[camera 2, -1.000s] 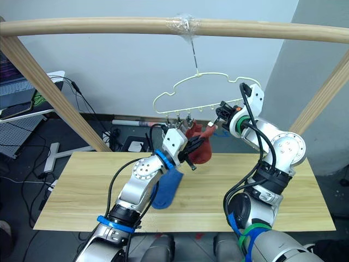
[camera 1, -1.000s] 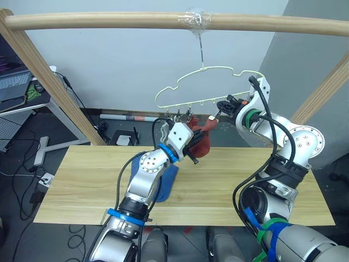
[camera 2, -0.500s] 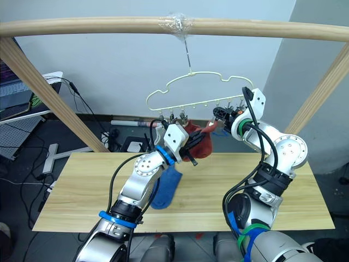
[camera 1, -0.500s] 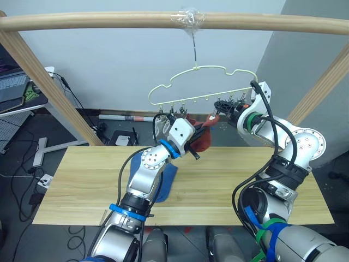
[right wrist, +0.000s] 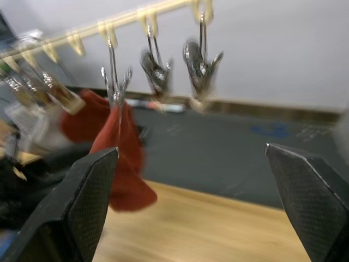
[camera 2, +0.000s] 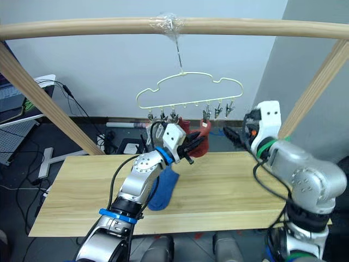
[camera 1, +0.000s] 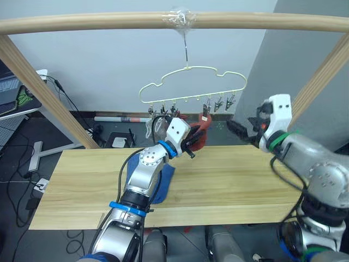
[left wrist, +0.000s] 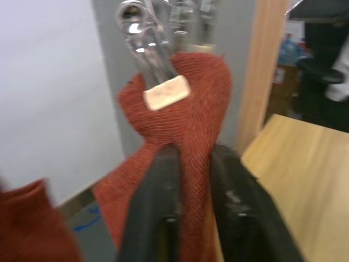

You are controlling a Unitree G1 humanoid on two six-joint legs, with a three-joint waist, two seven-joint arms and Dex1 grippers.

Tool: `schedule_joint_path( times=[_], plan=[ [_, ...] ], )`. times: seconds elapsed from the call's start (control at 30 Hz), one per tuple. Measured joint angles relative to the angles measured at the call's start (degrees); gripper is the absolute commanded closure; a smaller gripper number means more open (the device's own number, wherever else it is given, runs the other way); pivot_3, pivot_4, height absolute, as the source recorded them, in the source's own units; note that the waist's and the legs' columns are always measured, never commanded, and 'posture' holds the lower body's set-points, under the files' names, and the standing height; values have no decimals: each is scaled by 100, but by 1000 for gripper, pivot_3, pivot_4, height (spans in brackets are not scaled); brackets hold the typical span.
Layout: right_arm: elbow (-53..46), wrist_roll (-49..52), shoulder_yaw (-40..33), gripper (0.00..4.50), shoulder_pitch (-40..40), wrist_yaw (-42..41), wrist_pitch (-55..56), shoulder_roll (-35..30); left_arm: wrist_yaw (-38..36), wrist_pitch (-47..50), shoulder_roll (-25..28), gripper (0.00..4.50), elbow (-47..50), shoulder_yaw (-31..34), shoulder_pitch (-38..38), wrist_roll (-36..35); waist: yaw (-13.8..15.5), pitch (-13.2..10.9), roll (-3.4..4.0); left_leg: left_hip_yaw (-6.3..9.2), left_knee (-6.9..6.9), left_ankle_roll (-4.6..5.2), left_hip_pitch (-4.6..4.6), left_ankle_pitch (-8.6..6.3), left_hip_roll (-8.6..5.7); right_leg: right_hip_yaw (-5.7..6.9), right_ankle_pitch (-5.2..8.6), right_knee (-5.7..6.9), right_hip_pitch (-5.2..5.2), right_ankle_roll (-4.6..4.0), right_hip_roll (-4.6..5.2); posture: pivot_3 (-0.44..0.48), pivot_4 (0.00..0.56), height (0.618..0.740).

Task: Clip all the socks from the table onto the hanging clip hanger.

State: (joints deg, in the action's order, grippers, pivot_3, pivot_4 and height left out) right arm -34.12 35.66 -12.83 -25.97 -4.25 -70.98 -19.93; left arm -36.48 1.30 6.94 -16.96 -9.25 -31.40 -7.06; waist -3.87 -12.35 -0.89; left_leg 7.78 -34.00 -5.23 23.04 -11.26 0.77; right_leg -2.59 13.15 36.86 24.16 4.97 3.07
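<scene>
The left gripper (left wrist: 191,180) is clenched on a rust-red sock (left wrist: 188,123): two black fingers (left wrist: 158,207) pinch the ribbed knit fabric between them. Just above the fingers a shiny metal clip (left wrist: 147,54) bites the top fold of the same sock, a small pale tag showing at the pinch point. The sock hangs from the clip hanger (camera 1: 188,82), a thin cream wire with wavy shoulders and a row of small metal clips along its bottom bar. A second red sock (camera 2: 184,125) hangs from a clip just to the left.

The right gripper (right wrist: 199,202) is released, its flat, textured black fingers (right wrist: 90,191) spread wide, to the right of the hanger and apart from it.

A blue sock (camera 2: 163,188) lies on the table (camera 1: 229,185), partly under the left arm. The table is made of long light wood planks with a smooth grain.

The hanger's hook hangs from a round wooden pole (camera 1: 82,22), wrapped with clear tape at that point. Slanted wooden legs (camera 1: 38,82) carry the pole. Behind are a pale wall, a dark floor with cables (camera 1: 82,109), and a desk (camera 1: 16,101) at far left.
</scene>
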Motion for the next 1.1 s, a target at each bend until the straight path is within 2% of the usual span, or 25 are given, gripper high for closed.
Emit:
schedule_joint_path(
  times=[0.13,0.17,0.23,0.33,0.47,0.53,0.67,1.1],
  plan=[
    [-19,-880,942,0,662,-33,1312,7,-39,226,204,1675,99,77,11,-57,-88,-1,-1,0,-2,-1,-2,1,0,-2,-1,1,-1,2,0,-41,189,740],
    [-4,-1025,1079,172,726,-33,1549,27,-47,268,284,1397,143,120,33,-66,-97,-1,-1,-1,-3,-1,-3,1,0,-4,-1,2,-1,2,0,-41,189,740],
    [68,-1275,1231,623,749,1,2026,259,-163,454,547,1388,452,184,162,-135,-116,-2,-3,0,-2,-1,-4,1,4,-2,-1,2,0,2,-2,-24,189,740],
    [292,-1718,1509,1642,760,149,2682,532,-402,728,1068,1388,1035,327,311,-278,-99,-3,-4,3,1,-1,-3,1,4,-1,-1,3,0,1,-3,-13,188,740],
    [635,-2141,1667,1642,749,194,3117,633,-559,985,1400,1388,1639,532,438,-497,-25,-4,-6,3,1,-2,0,1,1,-2,-1,-1,-1,0,0,14,189,740],
    [791,-2231,1734,1940,715,183,3276,752,-572,1168,1472,1388,1975,545,575,-637,19,-4,-7,4,2,-1,0,0,1,-1,0,0,-1,-1,0,26,189,740],
    [1223,-2430,1751,3250,600,184,3560,919,-555,1563,1645,1388,2720,595,960,-860,65,-5,-7,4,3,-2,-2,0,3,-1,13,3,0,-24,0,37,190,740],
    [2359,-2822,1597,3250,-154,260,3918,1260,-290,1830,1635,1388,3139,593,1105,-894,112,-5,-8,5,2,-2,-4,1,3,0,9,7,-1,-21,-1,66,182,740]
  ],
)
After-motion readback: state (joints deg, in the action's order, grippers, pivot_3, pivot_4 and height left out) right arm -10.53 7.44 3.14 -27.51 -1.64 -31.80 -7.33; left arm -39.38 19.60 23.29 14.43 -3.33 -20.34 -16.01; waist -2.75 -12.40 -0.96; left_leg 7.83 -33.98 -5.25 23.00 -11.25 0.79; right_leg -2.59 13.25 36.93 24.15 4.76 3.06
